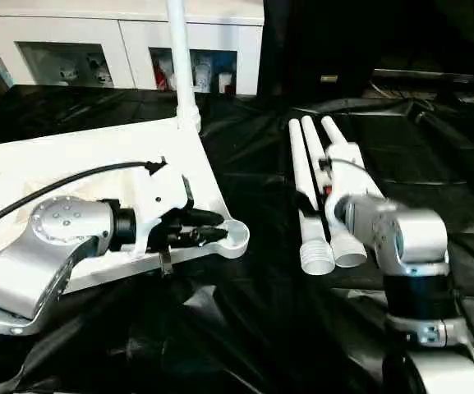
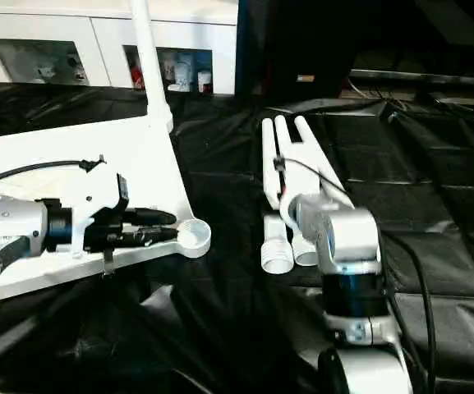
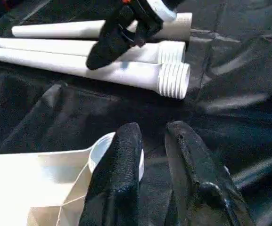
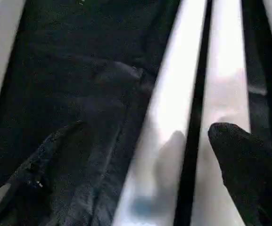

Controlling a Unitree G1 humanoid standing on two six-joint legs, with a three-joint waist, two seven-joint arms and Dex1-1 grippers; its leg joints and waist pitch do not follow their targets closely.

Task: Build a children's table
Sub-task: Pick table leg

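1. The small white plastic tabletop lies upside down, rimmed underside up, on the black plastic sheet at about nine o'clock in the head views.
2. One long round tapered white leg stands upright at the tabletop's far corner, toward twelve o'clock.
3. A round open white socket projects from the tabletop's near corner, toward the centre of the scene.
4. Three more loose white tapered legs lie side by side on the sheet at about three o'clock, threaded ends toward the robot and thin ends toward twelve o'clock.
5. The left gripper lies level over the near corner, its two black fingers set close with a narrow gap, their tips at the socket; they pinch nothing that can be seen.
6. The right gripper points down over the loose legs, its jaws spread wide; one black finger hangs just above a leg, and whether it touches cannot be told.
7. A black cable runs across the tabletop to the left wrist.
8. A white cabinet with glass doors stands beyond the sheet at eleven o'clock.
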